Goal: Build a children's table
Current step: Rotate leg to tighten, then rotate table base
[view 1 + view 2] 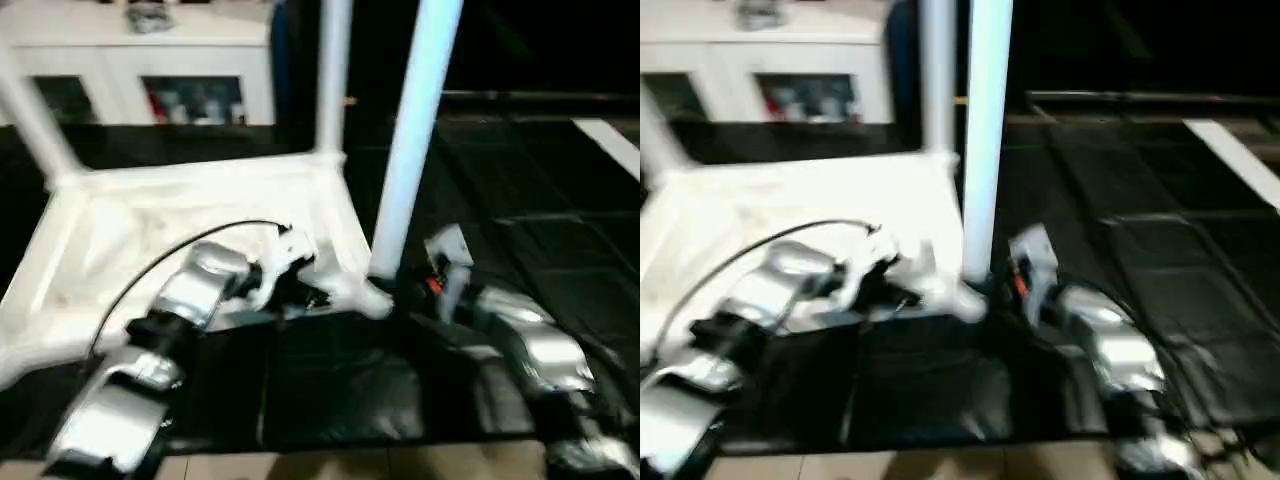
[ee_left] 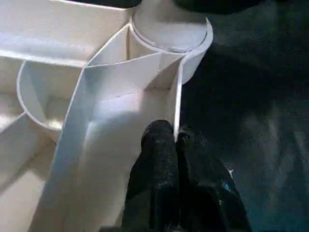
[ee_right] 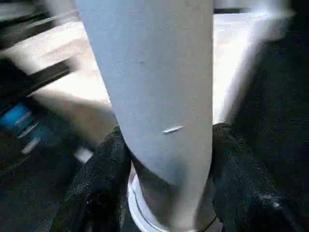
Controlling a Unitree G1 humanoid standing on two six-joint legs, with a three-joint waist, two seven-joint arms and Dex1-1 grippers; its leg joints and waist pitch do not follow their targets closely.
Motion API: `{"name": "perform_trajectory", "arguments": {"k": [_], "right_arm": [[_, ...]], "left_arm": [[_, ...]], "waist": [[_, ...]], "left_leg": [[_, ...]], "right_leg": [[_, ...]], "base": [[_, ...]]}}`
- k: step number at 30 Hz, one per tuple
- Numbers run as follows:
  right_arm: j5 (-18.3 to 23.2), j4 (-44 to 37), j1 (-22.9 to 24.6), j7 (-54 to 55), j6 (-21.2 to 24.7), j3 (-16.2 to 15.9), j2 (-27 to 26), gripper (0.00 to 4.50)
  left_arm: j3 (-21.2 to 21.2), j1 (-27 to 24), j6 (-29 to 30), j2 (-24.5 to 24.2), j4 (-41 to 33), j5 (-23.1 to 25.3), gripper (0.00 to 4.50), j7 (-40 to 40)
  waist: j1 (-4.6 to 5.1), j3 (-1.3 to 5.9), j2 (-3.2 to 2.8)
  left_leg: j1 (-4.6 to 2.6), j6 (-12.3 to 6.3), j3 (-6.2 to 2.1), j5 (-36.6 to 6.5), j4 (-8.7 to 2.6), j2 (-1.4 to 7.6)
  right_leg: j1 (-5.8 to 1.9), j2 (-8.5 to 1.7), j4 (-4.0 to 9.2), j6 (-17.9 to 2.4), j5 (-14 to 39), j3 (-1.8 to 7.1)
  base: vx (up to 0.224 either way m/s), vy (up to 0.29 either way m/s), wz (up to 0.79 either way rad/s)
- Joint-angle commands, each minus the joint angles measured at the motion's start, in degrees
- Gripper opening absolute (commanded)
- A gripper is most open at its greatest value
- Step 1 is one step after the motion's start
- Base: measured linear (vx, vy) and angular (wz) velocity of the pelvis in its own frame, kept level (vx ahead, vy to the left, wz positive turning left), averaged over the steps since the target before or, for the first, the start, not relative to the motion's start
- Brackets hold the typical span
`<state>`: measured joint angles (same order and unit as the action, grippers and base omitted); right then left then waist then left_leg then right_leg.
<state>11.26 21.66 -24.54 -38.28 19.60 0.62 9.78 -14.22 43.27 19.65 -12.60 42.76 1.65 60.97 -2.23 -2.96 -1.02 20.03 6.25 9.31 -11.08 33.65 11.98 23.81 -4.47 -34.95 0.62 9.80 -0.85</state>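
The white tabletop (image 1: 150, 220) lies upside down on black floor mats, ribbed underside up. Two legs stand in its far corners, one (image 1: 333, 70) on the right and one (image 1: 30, 110) on the left. A third leg (image 1: 410, 130) stands upright in the near right corner socket (image 2: 171, 29). My right gripper (image 1: 397, 285) holds this leg low down, a black finger (image 3: 104, 188) pressed on each side of the tube (image 3: 159, 96). My left gripper (image 2: 176, 140) is shut on the tabletop's thin rim wall (image 2: 177, 96), just beside that socket.
A white cabinet (image 1: 140, 60) with glass doors stands behind the tabletop. Black mats (image 1: 520, 200) cover the floor to the right, with a white strip (image 1: 610, 140) at the far right. A black cable (image 1: 170, 255) arcs over my left forearm.
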Motion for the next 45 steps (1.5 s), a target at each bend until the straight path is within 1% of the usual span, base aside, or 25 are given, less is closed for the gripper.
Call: {"name": "perform_trajectory", "arguments": {"k": [1, 3, 5, 7, 9, 11, 12, 13, 15, 17, 18, 22, 26, 29, 31, 32, 34, 35, 37, 39, 40, 41, 42, 43, 45], "right_arm": [[-0.73, 2.63, -1.00, 4.60, 2.75, -4.02, -5.77, 2.02], [-1.97, 4.44, -2.64, 10.43, 2.65, -3.30, -9.22, 2.02], [-2.87, 7.18, -4.56, 16.35, 2.32, -2.21, -11.82, 2.02], [-3.19, 7.77, -4.80, 16.20, 1.03, -2.37, -12.06, 2.02], [-3.52, 7.79, -4.75, 16.08, -0.05, -2.29, -12.18, 2.66], [-4.06, 7.11, -4.28, 15.72, -0.43, -2.45, -11.59, 2.68], [-4.07, 6.54, -3.76, 15.13, -0.68, -2.27, -10.96, 2.94], [-4.03, 5.82, -3.08, 14.49, -1.00, -1.88, -10.17, 2.94], [-3.82, 4.90, -2.17, 13.38, -1.54, -1.46, -9.09, 3.12], [-3.37, 3.71, -1.01, 11.71, -2.23, -1.22, -7.74, 3.40], [-2.11, 1.56, 1.03, 9.08, -2.57, -0.60, -5.76, 3.40], [0.09, -3.20, 5.19, 2.44, -2.38, -0.78, -1.60, 3.67], [3.00, -10.07, 10.88, -6.65, -1.80, -0.13, 4.88, 4.02], [5.27, -13.19, 13.01, -10.55, -0.98, 0.79, 7.68, 4.29], [8.18, -17.29, 15.08, -14.40, 1.29, 1.07, 10.45, 4.46], [9.80, -19.54, 16.06, -16.32, 2.63, 1.10, 11.77, 4.46], [12.97, -23.30, 17.76, -19.67, 4.90, 0.85, 14.18, 4.50], [13.35, -23.81, 17.94, -20.11, 5.22, 0.69, 14.39, 4.50], [13.74, -24.40, 18.09, -20.53, 5.60, 0.42, 14.48, 4.50], [13.65, -25.79, 17.31, -20.49, 5.82, -1.84, 12.51, 4.50], [13.65, -25.95, 17.26, -20.49, 5.82, -2.07, 12.37, 4.50], [13.58, -26.13, 16.99, -20.17, 5.80, -2.54, 11.84, 4.50], [13.79, -26.53, 16.49, -19.57, 5.95, -3.35, 10.91, 4.50], [13.79, -26.53, 16.49, -19.57, 5.95, -3.35, 10.91, 4.50], [14.19, -26.92, 14.88, -18.18, 6.29, -5.56, 8.38, 4.50]], "left_arm": [[0.93, 3.17, -0.20, 6.12, -0.04, -2.87, 0.00, -3.76], [2.81, 4.99, -0.29, 8.80, 2.55, -2.84, 0.00, -9.47], [4.42, 6.43, -1.46, 11.07, 4.69, -2.86, 0.00, -14.85], [4.24, 6.66, -1.89, 11.36, 5.02, -2.38, 0.00, -15.30], [2.83, 6.60, -2.98, 10.93, 5.15, -0.90, 0.00, -14.35], [1.98, 6.25, -3.84, 10.09, 5.06, -0.02, 0.00, -12.96], [1.25, 5.92, -4.69, 9.16, 4.89, 0.62, 0.00, -11.61], [0.40, 5.61, -5.97, 7.98, 4.92, 1.33, 0.00, -9.83], [-0.09, 5.40, -7.04, 6.91, 5.16, 1.73, 0.00, -8.19], [-0.29, 5.19, -7.70, 6.06, 5.25, 1.77, 0.00, -6.84], [-1.01, 4.63, -8.97, 4.77, 4.86, 2.16, 0.00, -4.76], [-2.07, 3.65, -11.18, 2.50, 4.02, 2.62, 0.00, -0.95], [-2.80, 3.08, -14.84, 0.46, 4.33, 2.88, 0.00, 2.62], [-3.01, 2.55, -16.36, -0.48, 3.60, 2.68, 0.00, 4.39], [-2.47, 2.11, -15.37, -0.86, 2.32, 1.75, 0.00, 5.06], [-2.20, 1.74, -14.52, -1.14, 1.01, 1.02, 0.00, 5.74], [-1.36, 0.83, -11.89, -1.74, -2.44, -0.88, 0.44, 7.04], [-1.22, 0.50, -11.03, -2.01, -3.60, -1.24, 0.44, 7.33], [-1.11, -0.06, -9.86, -2.50, -5.41, -1.65, 0.60, 7.80], [-1.28, -2.99, -6.23, -5.36, -12.94, -2.76, 0.92, 10.09], [-1.31, -3.24, -6.00, -5.61, -13.52, -2.79, 0.92, 10.25], [-1.46, -3.85, -5.12, -6.39, -14.97, -2.86, 0.92, 10.83], [-1.75, -5.24, -3.30, -8.32, -18.28, -3.01, 0.99, 12.33], [-1.75, -5.24, -3.30, -8.32, -18.28, -3.01, 0.99, 12.33], [-1.90, -8.98, 2.27, -14.23, -27.35, -3.72, 1.34, 15.64]], "waist": [[-0.29, 3.55, -0.45], [0.15, 3.75, -0.25], [0.28, 3.76, -0.51], [0.15, 3.94, -0.40], [0.08, 4.11, -0.47], [0.06, 3.99, -0.43], [0.07, 3.95, -0.50], [-0.03, 3.90, -0.25], [0.01, 3.91, -0.33], [-0.11, 4.07, -0.38], [-0.44, 4.09, 0.49], [-0.89, 4.22, 0.03], [-1.83, 3.96, 0.22], [-1.65, 3.86, 0.39], [-1.86, 3.84, 0.40], [-2.18, 3.89, 0.76], [-2.59, 3.96, 0.80], [-2.71, 3.92, 1.10], [-2.79, 3.90, 0.85], [-2.74, 3.62, 1.22], [-2.58, 3.52, 1.35], [-2.38, 3.48, 1.15], [-2.21, 3.48, 1.90], [-2.37, 3.55, 1.53], [-1.93, 3.51, 1.91]], "left_leg": [[0.51, 0.84, 0.47, -13.06, -4.09, -0.79], [0.50, 0.57, 0.56, -12.44, -3.91, -0.94], [0.63, 0.41, 0.50, -11.69, -3.92, -0.87], [0.48, -0.22, 0.56, -11.25, -3.88, -0.77], [0.67, -1.32, 0.58, -9.63, -3.81, -0.71], [0.62, -1.94, 0.65, -9.60, -3.90, -0.67], [0.60, -1.99, 0.67, -9.84, -3.96, -0.60], [0.57, -2.18, 0.64, -10.19, -4.06, -0.58], [0.59, -2.23, 0.66, -10.28, -4.11, -0.53], [0.49, -2.57, 0.71, -8.99, -3.98, -0.43], [0.70, -3.28, 0.71, -7.85, -3.97, -0.48], [0.60, -5.18, 0.88, -5.41, -3.71, -0.25], [0.54, -5.47, 0.91, -7.86, -3.84, -0.06], [0.62, -4.68, 0.83, -8.70, -3.94, -0.01], [0.43, -4.72, 0.93, -8.84, -3.88, 0.09], [0.57, -5.14, 0.86, -8.02, -3.87, 0.10], [0.67, -5.87, 0.78, -6.86, -3.81, 0.24], [0.73, -6.30, 0.92, -6.40, -3.70, 0.29], [0.71, -5.64, 0.92, -6.80, -3.81, 0.35], [0.68, -4.43, 0.93, -8.10, -4.04, 0.47], [0.86, -4.23, 0.86, -8.22, -4.20, 0.46], [0.67, -3.77, 0.94, -8.79, -4.20, 0.35], [0.64, -3.72, 1.04, -8.93, -4.20, 0.30], [0.58, -3.33, 0.82, -8.64, -4.29, 0.44], [0.75, -2.80, 0.76, -8.44, -4.57, 0.51]], "right_leg": [[-3.18, -1.51, 5.03, -10.95, 17.94, 0.71], [-3.24, -1.37, 5.01, -11.44, 16.49, 0.70], [-3.27, -1.40, 4.83, -11.91, 14.66, 0.72], [-3.43, -1.38, 4.82, -12.17, 12.68, 0.73], [-3.73, -1.42, 4.42, -13.28, 8.03, 0.71], [-3.73, -1.46, 4.49, -13.87, 7.29, 0.68], [-3.76, -1.53, 4.54, -13.88, 7.68, 0.69], [-3.80, -1.60, 4.72, -13.61, 8.89, 0.70], [-3.81, -1.62, 4.71, -13.42, 9.04, 0.76], [-3.88, -1.69, 4.41, -14.13, 6.22, 0.81], [-4.31, -1.73, 4.27, -14.24, 5.19, 0.80], [-4.10, -1.68, 3.83, -15.46, 0.20, 0.81], [-4.15, -1.88, 4.26, -15.15, 3.69, 0.81], [-3.98, -1.94, 4.41, -14.46, 7.03, 0.74], [-3.89, -1.90, 4.45, -14.50, 7.03, 0.91], [-4.21, -1.88, 4.24, -14.50, 5.77, 0.90], [-4.26, -2.02, 3.97, -14.41, 4.72, 0.91], [-4.00, -2.06, 3.97, -14.60, 4.42, 0.92], [-3.71, -2.21, 4.12, -14.59, 7.14, 0.81], [-3.53, -2.28, 4.25, -13.93, 10.59, 0.83], [-3.59, -2.29, 4.28, -13.56, 11.39, 0.81], [-3.33, -2.08, 4.46, -12.75, 12.78, 0.82], [-3.27, -1.96, 4.60, -12.07, 13.54, 0.81], [-3.34, -2.20, 4.25, -12.05, 13.52, 0.86], [-3.16, -2.14, 4.06, -11.52, 13.68, 0.86]], "base": [[0.000, 0.000, 0.00], [0.000, 0.000, 0.00], [0.000, 0.000, 0.00], [0.000, 0.000, 0.00], [0.000, 0.000, 0.00], [0.000, 0.000, 0.00], [0.000, 0.000, 0.00], [0.000, 0.000, 0.00], [0.000, 0.000, 0.00], [0.000, 0.000, 0.00], [0.000, 0.000, 0.00], [0.000, 0.000, 0.00], [0.000, 0.000, 0.00], [0.000, 0.000, 0.00], [0.000, 0.000, 0.00], [0.000, 0.000, 0.00], [0.000, 0.000, 0.00], [0.000, 0.000, 0.00], [0.000, 0.000, 0.00], [0.000, 0.000, 0.00], [0.000, 0.000, 0.00], [0.000, 0.000, 0.00], [0.000, 0.000, 0.00], [0.000, 0.000, 0.00], [0.000, 0.000, 0.00]]}}
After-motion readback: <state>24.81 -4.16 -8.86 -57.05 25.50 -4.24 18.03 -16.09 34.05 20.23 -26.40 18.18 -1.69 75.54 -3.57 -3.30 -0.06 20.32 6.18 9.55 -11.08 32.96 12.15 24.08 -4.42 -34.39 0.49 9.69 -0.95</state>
